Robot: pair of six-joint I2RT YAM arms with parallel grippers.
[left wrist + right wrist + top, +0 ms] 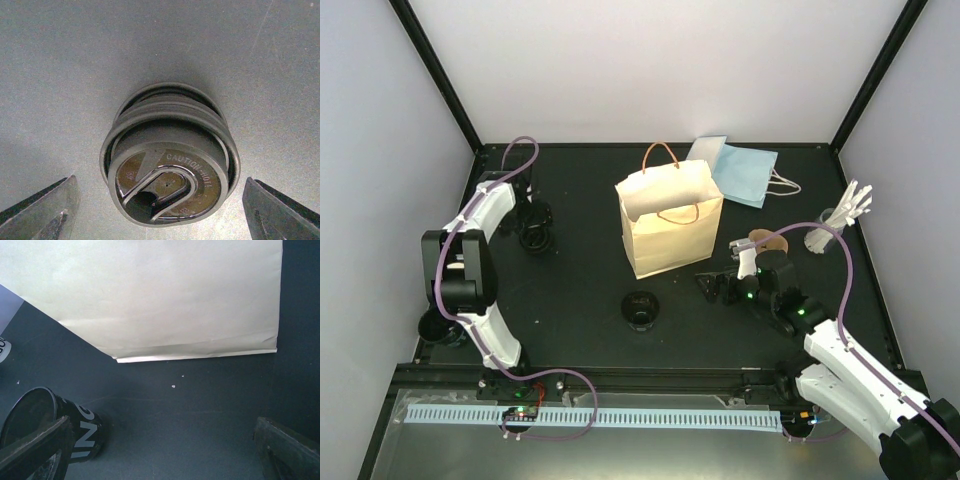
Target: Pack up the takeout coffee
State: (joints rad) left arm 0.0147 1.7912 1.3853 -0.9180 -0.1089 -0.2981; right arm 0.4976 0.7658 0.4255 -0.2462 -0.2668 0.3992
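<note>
Pale walls (650, 70) are set round a black table (580, 290). The left claw (159, 178) is pointed straight down with its jaws spread wide. Directly beneath it, between the two fingers and touched by neither, a stack of black lids (170, 135) is set on the table, the top lid marked CAUTION HOT.

The right claw (164, 419) is held low over the table, its jaws likewise spread wide with nothing gripped between them. Ahead of it a tan paper bag (670, 225) is stood upright with its mouth open, one bottom corner turned toward the claw. An open-topped black cup (85, 432) with white lettering is found just beside the finger at the left of the right wrist view, partly hidden behind it. Beyond the tan bag from the right claw, a light blue bag (748, 172) is laid flat. Behind the right claw, toward the right wall, a bundle of white straws (840, 220) is stood in a clear cup, and a brown curved piece (772, 240) is seen nearer the wrist.

The takeout coffee cannot be picked out with certainty. A small pale shape (748, 258) is seen close behind the right claw, beside the brown piece, but it is too small for it to be told whether that is the cup.
</note>
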